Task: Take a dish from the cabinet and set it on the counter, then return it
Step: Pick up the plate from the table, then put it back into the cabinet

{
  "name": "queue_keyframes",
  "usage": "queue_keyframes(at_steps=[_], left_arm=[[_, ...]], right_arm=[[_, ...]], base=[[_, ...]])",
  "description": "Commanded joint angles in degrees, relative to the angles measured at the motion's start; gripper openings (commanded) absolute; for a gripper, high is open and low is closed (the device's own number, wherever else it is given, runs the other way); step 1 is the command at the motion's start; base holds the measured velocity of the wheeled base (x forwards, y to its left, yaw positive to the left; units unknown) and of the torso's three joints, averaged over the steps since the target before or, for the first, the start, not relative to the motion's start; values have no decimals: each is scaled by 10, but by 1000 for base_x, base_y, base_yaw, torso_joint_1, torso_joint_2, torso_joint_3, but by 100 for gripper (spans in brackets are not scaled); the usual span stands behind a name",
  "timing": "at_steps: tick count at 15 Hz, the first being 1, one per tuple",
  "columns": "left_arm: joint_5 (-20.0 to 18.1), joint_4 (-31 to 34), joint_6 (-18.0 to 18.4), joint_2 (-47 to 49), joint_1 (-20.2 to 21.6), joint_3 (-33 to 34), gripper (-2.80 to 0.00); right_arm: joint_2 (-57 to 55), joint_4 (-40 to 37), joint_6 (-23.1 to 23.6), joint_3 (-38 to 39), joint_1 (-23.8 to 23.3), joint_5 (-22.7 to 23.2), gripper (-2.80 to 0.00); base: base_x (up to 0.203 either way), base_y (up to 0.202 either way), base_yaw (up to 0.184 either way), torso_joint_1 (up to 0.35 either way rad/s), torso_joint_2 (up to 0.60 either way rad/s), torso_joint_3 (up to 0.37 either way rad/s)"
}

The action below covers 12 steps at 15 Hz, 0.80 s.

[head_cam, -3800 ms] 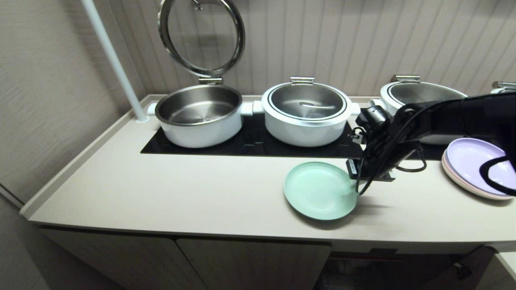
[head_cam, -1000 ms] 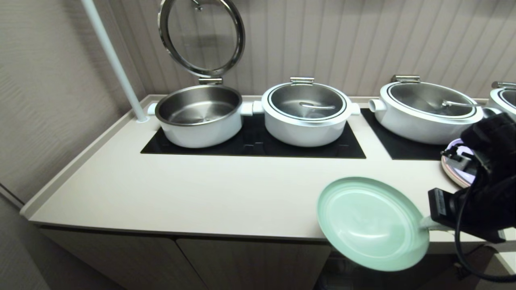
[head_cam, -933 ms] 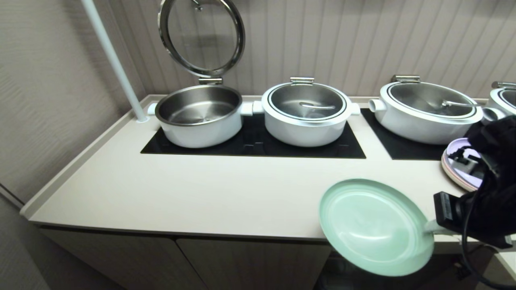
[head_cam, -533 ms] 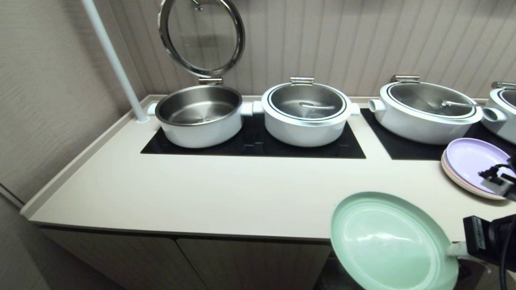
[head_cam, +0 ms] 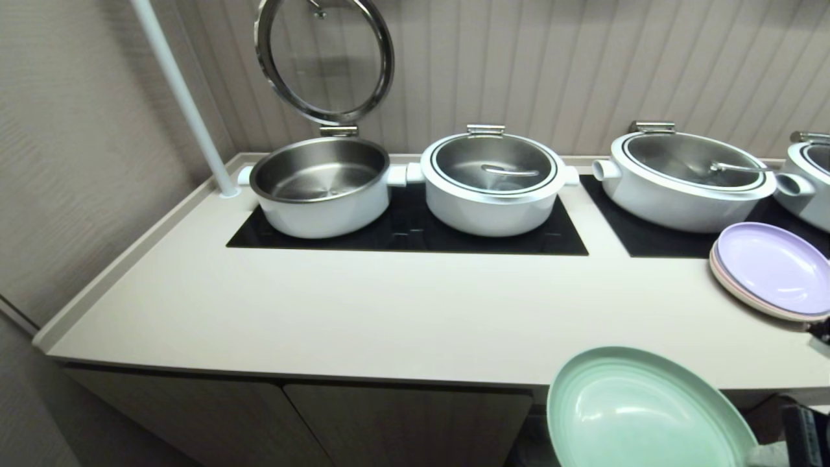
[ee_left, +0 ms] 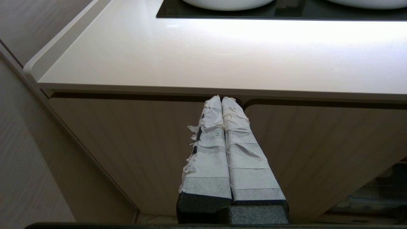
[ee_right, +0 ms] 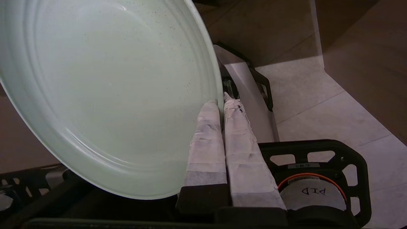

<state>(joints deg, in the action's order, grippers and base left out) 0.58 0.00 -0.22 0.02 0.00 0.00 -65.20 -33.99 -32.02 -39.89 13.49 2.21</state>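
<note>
Ribbed beige wall panels back the worktop (head_cam: 363,311), which runs cream and bare across its whole front half, with a raised lip along the left edge and a straight front edge. Behind that open stretch I see the black cooktop (head_cam: 415,237) carrying white pots (head_cam: 493,181), one with its lid (head_cam: 324,58) tipped up, and a white pole (head_cam: 181,97) at the back left corner. A lilac plate (head_cam: 771,266) sits on a stack near the right end.

My right tool (ee_right: 222,103) has its taped fingers pinched on the rim of the green plate (head_cam: 639,415), which I hold off the worktop, past its front edge and a little higher, tilted, in front of the cabinet (head_cam: 402,421). From the right wrist I see floor tiles and the robot's base beneath the plate.

My left tool (ee_left: 222,101) is closed on nothing, parked just in front of the cabinet doors below the worktop's front edge.
</note>
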Motion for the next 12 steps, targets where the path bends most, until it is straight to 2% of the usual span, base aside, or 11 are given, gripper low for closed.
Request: queue_keyframes(at_steps=[1,4,7,12], left_arm=[[0,0,0,0,0,0,-280],[0,0,0,0,0,0,-280],[0,0,0,0,0,0,-280],[0,0,0,0,0,0,-280]], right_arm=[[35,-2,0,31,1,2,-280],[76,-3,6,68,3,36,-280],[101,-2,40,111,4,39,-280],[112,1,51,121,8,39,-280]], base=[[0,0,0,0,0,0],[0,0,0,0,0,0],[0,0,0,0,0,0],[0,0,0,0,0,0]])
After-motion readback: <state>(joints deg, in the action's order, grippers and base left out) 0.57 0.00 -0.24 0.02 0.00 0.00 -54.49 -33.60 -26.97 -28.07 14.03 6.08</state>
